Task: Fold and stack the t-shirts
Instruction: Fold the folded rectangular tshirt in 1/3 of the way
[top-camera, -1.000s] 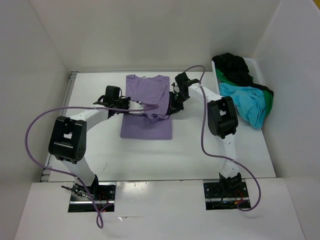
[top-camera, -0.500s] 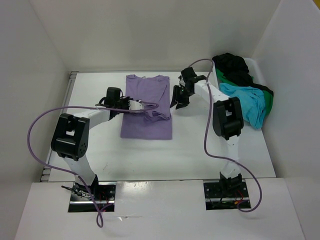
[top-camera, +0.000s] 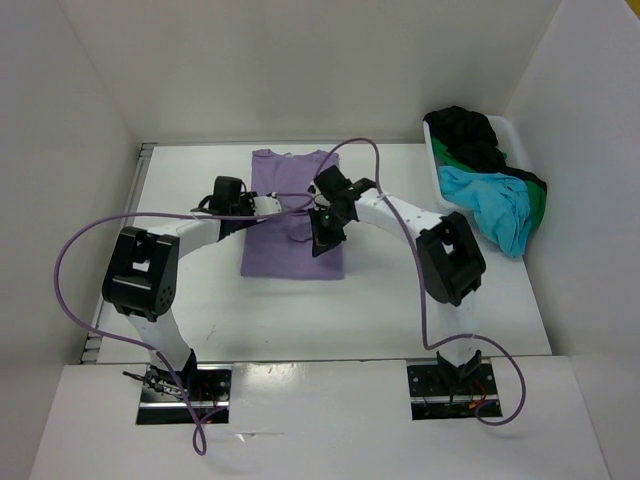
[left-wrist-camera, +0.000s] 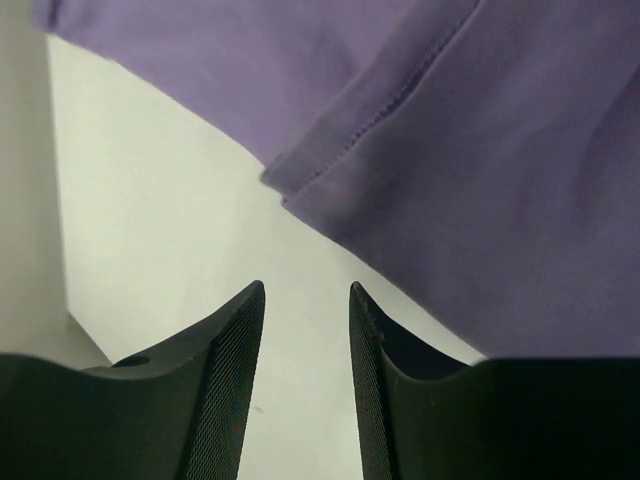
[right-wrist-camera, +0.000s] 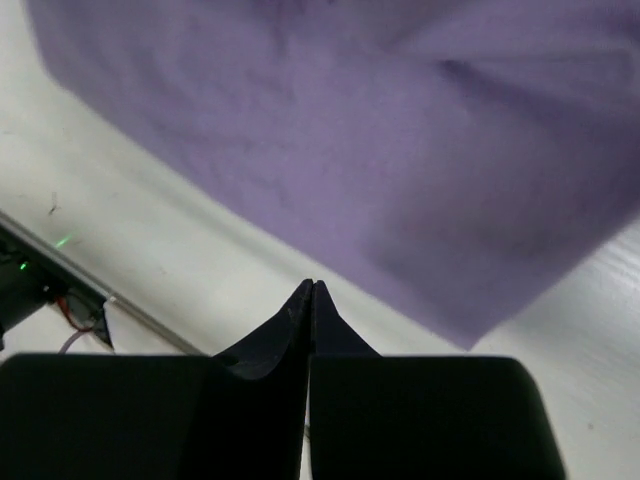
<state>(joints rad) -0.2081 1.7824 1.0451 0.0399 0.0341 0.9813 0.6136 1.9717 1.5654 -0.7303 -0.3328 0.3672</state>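
The lavender purple t-shirt (top-camera: 290, 255) lies flat in the middle of the table, partly folded. Its hem fills the upper right of the left wrist view (left-wrist-camera: 480, 150). My left gripper (top-camera: 272, 207) sits at the shirt's left side, open, and only bare table shows between its fingers (left-wrist-camera: 305, 300). My right gripper (top-camera: 322, 240) hovers over the shirt's right half, shut on nothing (right-wrist-camera: 312, 287), and purple cloth (right-wrist-camera: 350, 130) lies beyond its tips. The black t-shirt (top-camera: 465, 130), the turquoise t-shirt (top-camera: 490, 205) and the green t-shirt (top-camera: 537, 200) are heaped at the far right.
A white plastic bin (top-camera: 438, 178) at the right wall holds the heap of three shirts. White walls close in the table on the left, back and right. Purple cables loop from both arms above the table.
My right gripper swung left from beside the shirt to above its right half and shut. My left gripper opened at the shirt's left side.
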